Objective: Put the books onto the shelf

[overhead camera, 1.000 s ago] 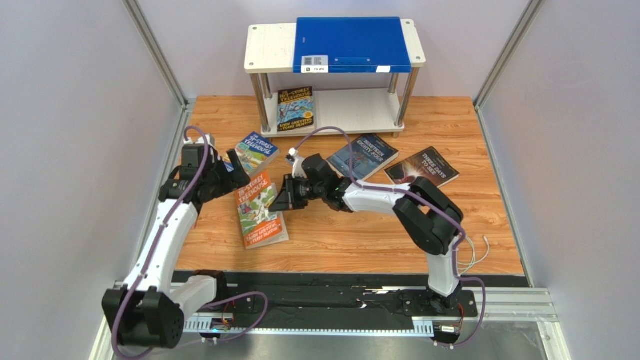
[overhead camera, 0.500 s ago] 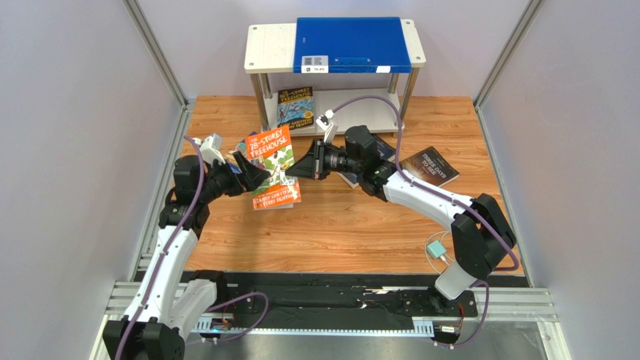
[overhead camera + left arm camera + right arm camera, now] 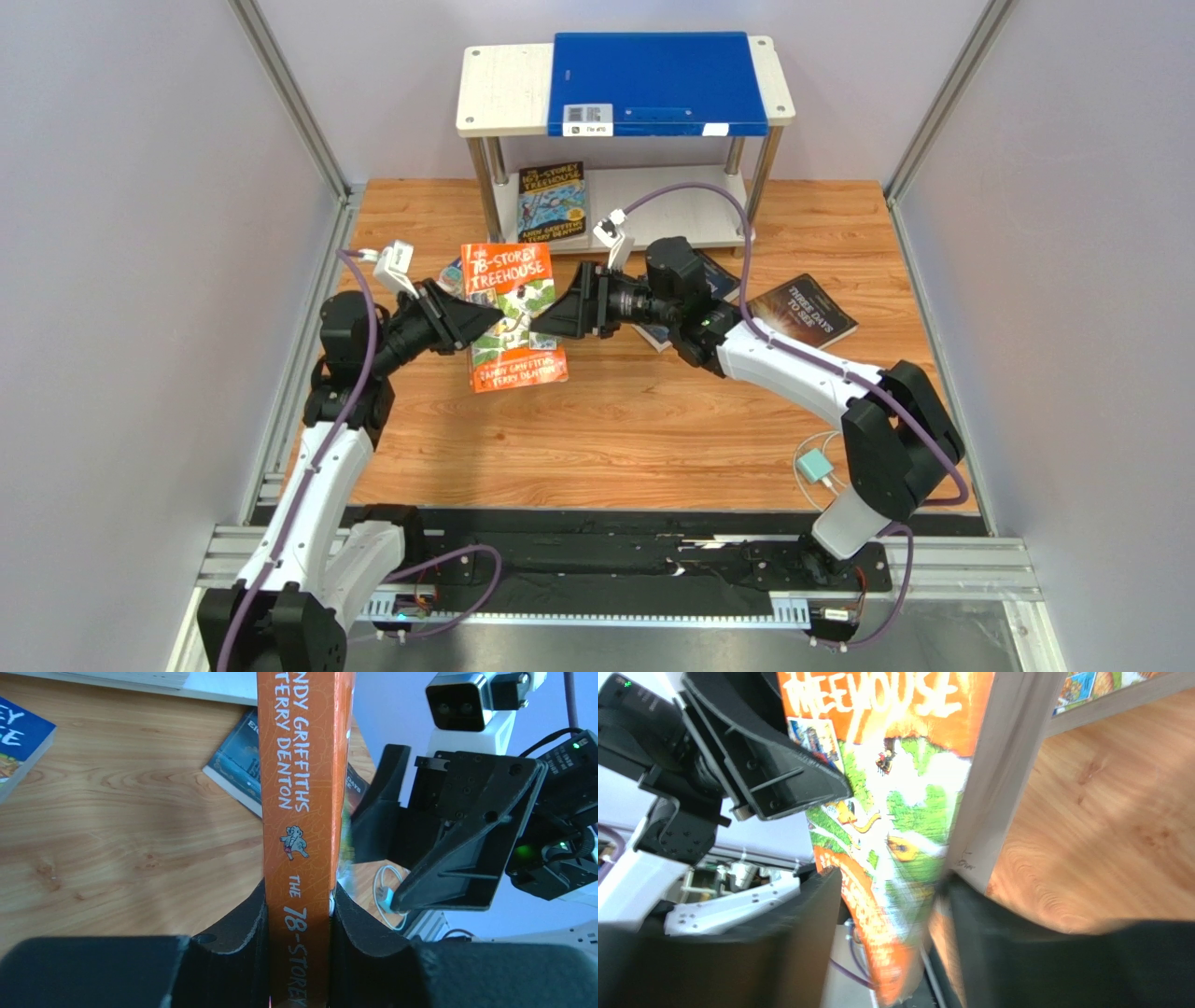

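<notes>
The orange book [image 3: 514,317] is held clear of the table between the two arms, in front of the shelf [image 3: 502,87]. The left gripper [image 3: 481,321] is clamped on its spine; in the left wrist view both fingers [image 3: 242,938] press against it. The right gripper [image 3: 551,319] straddles the opposite edge with its jaws wider than the book is thick. Treat the left arm as the sole carrier.

Draw the right arm straight back along the book's plane until its fingers clear the cover. A sideways sweep is likely to catch the pages. Then carry the book to the lower tier [image 3: 659,199], beside the book [image 3: 551,200] already on it. The folder [image 3: 657,81] covers most of the top board. Pass between the posts [image 3: 487,175], not against them, and release only once the book rests on the board.
</notes>
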You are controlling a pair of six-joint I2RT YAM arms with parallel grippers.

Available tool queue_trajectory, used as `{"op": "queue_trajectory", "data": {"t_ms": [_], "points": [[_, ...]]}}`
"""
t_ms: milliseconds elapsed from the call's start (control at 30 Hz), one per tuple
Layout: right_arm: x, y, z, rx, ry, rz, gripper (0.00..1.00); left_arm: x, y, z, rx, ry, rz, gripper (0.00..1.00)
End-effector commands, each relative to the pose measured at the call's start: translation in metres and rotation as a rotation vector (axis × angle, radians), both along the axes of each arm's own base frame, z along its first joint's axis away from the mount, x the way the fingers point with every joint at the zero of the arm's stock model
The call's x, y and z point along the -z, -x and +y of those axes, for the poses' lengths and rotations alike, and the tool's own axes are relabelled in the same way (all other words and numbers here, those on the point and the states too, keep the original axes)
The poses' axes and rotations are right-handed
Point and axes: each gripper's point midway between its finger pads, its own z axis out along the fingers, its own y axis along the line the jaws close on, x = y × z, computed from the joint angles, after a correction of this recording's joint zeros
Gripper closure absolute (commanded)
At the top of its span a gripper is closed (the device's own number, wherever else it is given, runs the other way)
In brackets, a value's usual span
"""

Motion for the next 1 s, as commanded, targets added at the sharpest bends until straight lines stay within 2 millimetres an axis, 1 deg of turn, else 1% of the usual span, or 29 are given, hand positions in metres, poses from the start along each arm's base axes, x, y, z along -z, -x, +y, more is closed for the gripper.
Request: {"op": "queue_trajectory", "data": {"t_ms": [0,33,67,100,133,167,200,233,267,300,333,400,433,567,667,767,800,833,933,967], "points": [[-0.032,0.008,-0.009,0.060,-0.041,-0.113,0.00,-0.037,0.006,-0.009,0.057,-0.001,-0.084,1.00],[-0.030,0.006,-0.013,0.090,-0.040,-0.104,0.00,-0.045,0.006,-0.008,0.049,0.006,-0.106,1.00],[-0.033,0.004,-0.018,0.107,-0.060,-0.109,0.00,-0.049,0.006,-0.009,0.055,0.015,-0.117,1.00],[-0.023,0.009,-0.026,0.118,-0.062,-0.091,0.00,-0.052,0.007,-0.011,0.059,0.034,-0.114,1.00],[-0.022,0.010,-0.030,0.125,-0.080,-0.081,0.00,-0.057,0.004,-0.012,0.065,0.044,-0.130,1.00],[-0.027,0.009,-0.034,0.139,-0.124,-0.079,0.00,-0.058,0.006,-0.015,0.087,0.067,-0.119,1.00],[-0.015,0.012,-0.039,0.144,-0.122,-0.055,0.00,-0.059,0.004,-0.017,0.097,0.079,-0.116,1.00],[-0.015,0.014,-0.041,0.148,-0.132,-0.051,0.00,-0.063,0.002,-0.018,0.109,0.092,-0.143,1.00],[-0.015,0.014,-0.042,0.150,-0.141,-0.048,0.00,-0.065,0.004,-0.021,0.121,0.122,-0.131,1.00],[-0.008,0.017,-0.043,0.146,-0.135,-0.037,0.00,-0.066,0.002,-0.021,0.124,0.135,-0.131,1.00],[-0.007,0.017,-0.043,0.145,-0.140,-0.030,0.00,-0.071,0.001,-0.022,0.129,0.146,-0.155,1.00],[-0.006,0.018,-0.042,0.139,-0.158,-0.012,0.00,-0.072,-0.002,-0.025,0.145,0.175,-0.142,1.00],[-0.004,0.019,-0.041,0.135,-0.163,-0.001,0.00,-0.077,-0.001,-0.026,0.162,0.182,-0.161,1.00],[-0.001,0.016,-0.035,0.120,-0.208,0.022,0.00,-0.087,0.000,-0.031,0.191,0.208,-0.168,1.00],[0.000,0.015,-0.027,0.100,-0.225,0.032,0.00,-0.086,0.000,-0.034,0.200,0.209,-0.164,1.00],[-0.003,0.019,-0.016,0.066,-0.237,0.053,0.00,-0.085,-0.001,-0.034,0.190,0.210,-0.166,1.00],[0.001,0.019,-0.012,0.059,-0.229,0.065,0.00,-0.086,-0.002,-0.034,0.189,0.210,-0.172,1.00],[0.001,0.023,-0.008,0.047,-0.229,0.074,0.00,-0.086,-0.003,-0.034,0.187,0.213,-0.170,1.00],[0.005,0.025,-0.005,0.047,-0.228,0.093,0.00,-0.088,-0.005,-0.034,0.183,0.216,-0.172,1.00],[0.003,0.026,-0.005,0.047,-0.242,0.089,0.02,-0.089,-0.006,-0.034,0.183,0.215,-0.173,1.00]]}}
